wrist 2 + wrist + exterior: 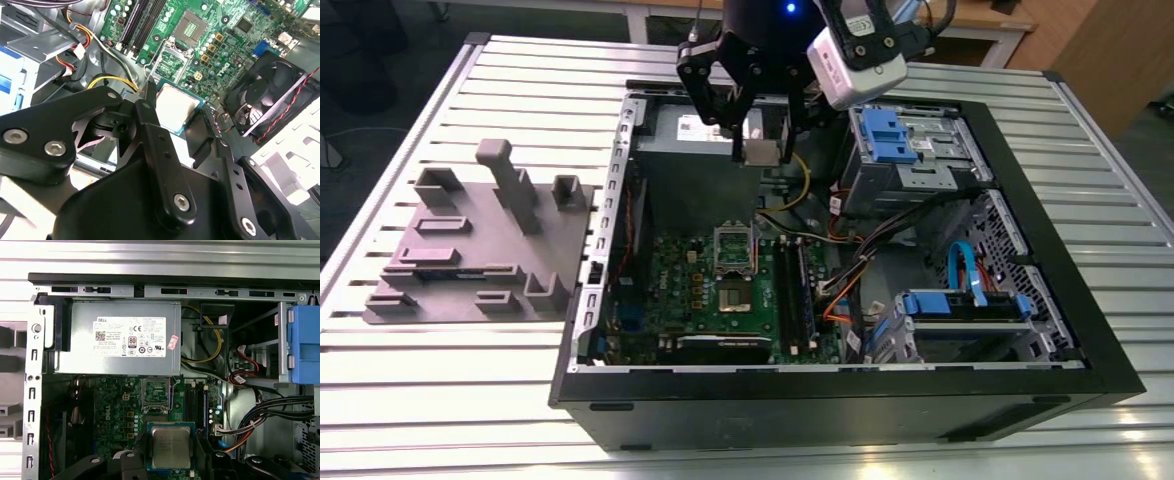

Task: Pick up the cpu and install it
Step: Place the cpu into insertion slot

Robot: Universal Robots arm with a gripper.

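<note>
A black two-fingered end effector (754,140) hangs over an open black desktop computer case (854,410), its fingers (150,97) drawn in and clamped on opposite edges of the cpu (759,151), a small flat square chip with a shiny silver metal top and a thin darker rim. The chip is held clear of the boards, its metal top turned toward the arm in both wrist views (175,107) (171,447). In the exterior view it hangs near the grey metal power supply box (122,337) at the far end of the case.

Below lies the green motherboard (674,290), and on it the silver-framed processor socket (156,392) stands unfilled. A black cooling fan with red and black leads (270,95) sits against the case wall. Blue plastic drive brackets (894,130) and bundled cables fill the side of the case toward the exterior view's right.

The case rests on a ribbed silver metal tabletop (454,400). Beside it, toward the exterior view's left, lies a grey plastic blocky fixture (480,250), well apart from the end effector. A white camera housing (861,50) rides on the arm. Brown wooden panelling (1081,50) stands behind the tabletop.
</note>
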